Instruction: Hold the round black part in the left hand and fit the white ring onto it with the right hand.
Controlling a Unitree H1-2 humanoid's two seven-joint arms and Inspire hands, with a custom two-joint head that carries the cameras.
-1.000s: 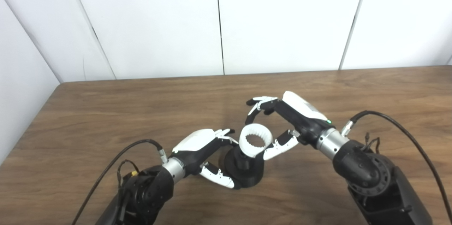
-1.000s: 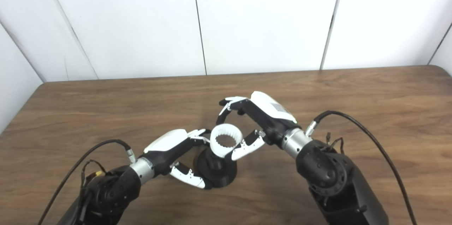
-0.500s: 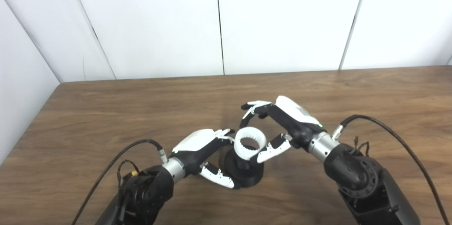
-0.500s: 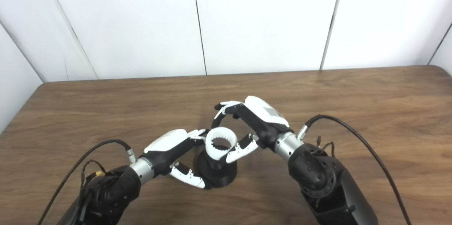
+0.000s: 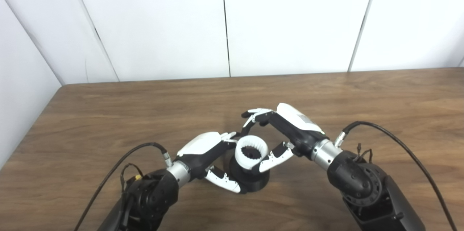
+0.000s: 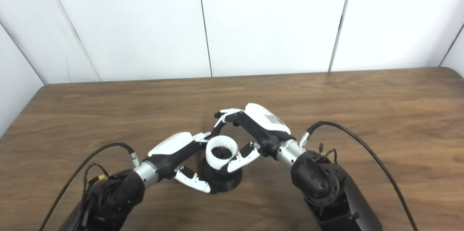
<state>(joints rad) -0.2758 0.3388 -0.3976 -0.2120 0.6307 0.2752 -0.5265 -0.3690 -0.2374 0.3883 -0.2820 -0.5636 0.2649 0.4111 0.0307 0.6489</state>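
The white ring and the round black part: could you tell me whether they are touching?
Touching. In the left eye view the white ring sits over the top of the round black part, with black showing through its hole and no gap.

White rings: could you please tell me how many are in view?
1. The white ring sits over the black part at the table's near middle, between the left hand and right hand.

My round black part (image 5: 250, 182) stands upright on its wide flat base, a narrower hub rising from the middle. The white ring (image 5: 251, 152) is at the top of that hub in my right hand (whether fully seated I cannot tell), its inner wall toothed all round, the black part's dark top showing through its opening.
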